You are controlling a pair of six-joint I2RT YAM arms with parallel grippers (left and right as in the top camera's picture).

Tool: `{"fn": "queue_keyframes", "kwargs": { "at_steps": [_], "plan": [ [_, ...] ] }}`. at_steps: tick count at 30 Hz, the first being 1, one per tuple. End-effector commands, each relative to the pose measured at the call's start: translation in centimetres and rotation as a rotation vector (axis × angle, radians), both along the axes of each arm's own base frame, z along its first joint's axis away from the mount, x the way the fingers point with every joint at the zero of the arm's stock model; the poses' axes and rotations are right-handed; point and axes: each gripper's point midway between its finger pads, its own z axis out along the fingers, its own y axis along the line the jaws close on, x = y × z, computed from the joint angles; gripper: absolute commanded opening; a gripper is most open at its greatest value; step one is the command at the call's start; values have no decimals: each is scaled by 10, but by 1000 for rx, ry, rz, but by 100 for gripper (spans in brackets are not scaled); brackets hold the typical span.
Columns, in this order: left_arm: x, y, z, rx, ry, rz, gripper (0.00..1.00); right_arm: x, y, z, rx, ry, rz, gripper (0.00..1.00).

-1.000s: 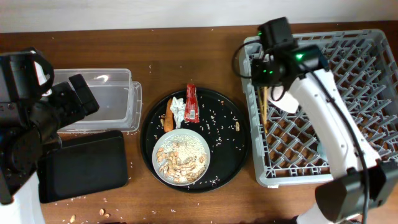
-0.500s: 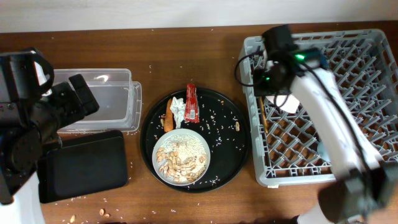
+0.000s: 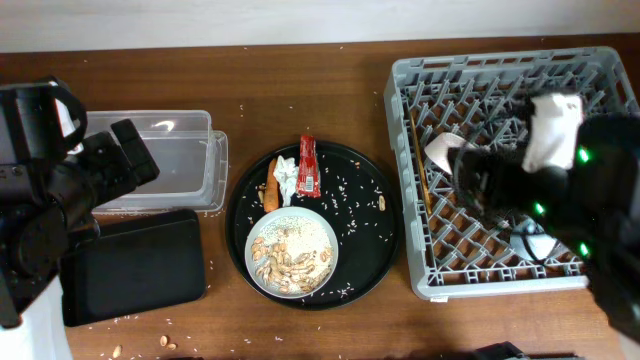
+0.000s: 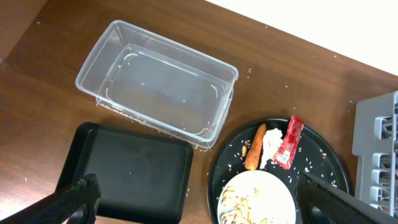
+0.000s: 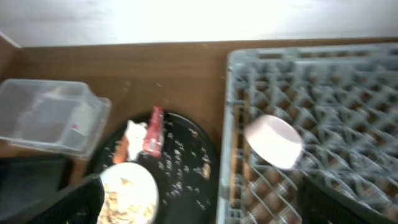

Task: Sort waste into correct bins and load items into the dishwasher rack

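The grey dishwasher rack (image 3: 600, 75) holds the pale bowl (image 3: 444, 151) on its side and the wooden chopsticks (image 3: 419, 165) along its left edge. My right gripper (image 5: 208, 206) is open and empty, raised above the rack's left side; its arm is blurred in the overhead view. On the round black tray (image 3: 370, 200) lie the red wrapper (image 3: 308, 165), white tissue (image 3: 286, 176) and carrot piece (image 3: 270, 192), beside a plate (image 3: 292, 252) of rice-and-nut scraps. My left gripper (image 4: 205, 205) hangs open above the far left of the table. The clear tub (image 4: 158, 87) is empty.
Rice grains and nut bits are scattered over the round tray and on the wooden table near the black bin (image 3: 135, 265). The left arm's black body (image 3: 50, 190) overlaps the clear tub's (image 3: 165, 160) left end in the overhead view.
My right gripper has opened and let go of the chopsticks, which now lie in the rack. The right arm has swung fast from the rack's back left toward its middle right. The left arm is still.
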Motion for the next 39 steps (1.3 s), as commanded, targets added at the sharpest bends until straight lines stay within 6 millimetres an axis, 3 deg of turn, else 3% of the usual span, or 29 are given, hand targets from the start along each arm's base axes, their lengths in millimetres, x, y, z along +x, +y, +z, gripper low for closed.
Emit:
{"fn": "queue_keyframes", "kwargs": {
  "at_steps": [1, 4, 9, 13, 18, 25, 32, 39],
  "plan": [
    [0, 3, 1, 5, -4, 17, 99, -26, -31, 2, -82, -39, -115, 98],
    [0, 3, 1, 5, -4, 17, 99, -31, -49, -7, -108, -89, -191, 98],
    [0, 3, 1, 5, -4, 17, 99, -13, -67, -49, -101, -262, -268, 98],
    [0, 3, 1, 5, -4, 17, 99, -10, -74, -104, -89, -325, -302, 98],
    [0, 3, 1, 5, -4, 17, 99, -22, -75, -193, -90, -313, -303, 98],
    [0, 3, 1, 5, -4, 17, 99, -21, -75, -250, -71, -399, -308, 98],
    [0, 3, 1, 5, -4, 17, 99, -9, -74, -237, -30, -572, -316, 98],
    [0, 2, 1, 4, -4, 17, 99, -9, -74, -237, -31, -571, -316, 98]
  ]
}}
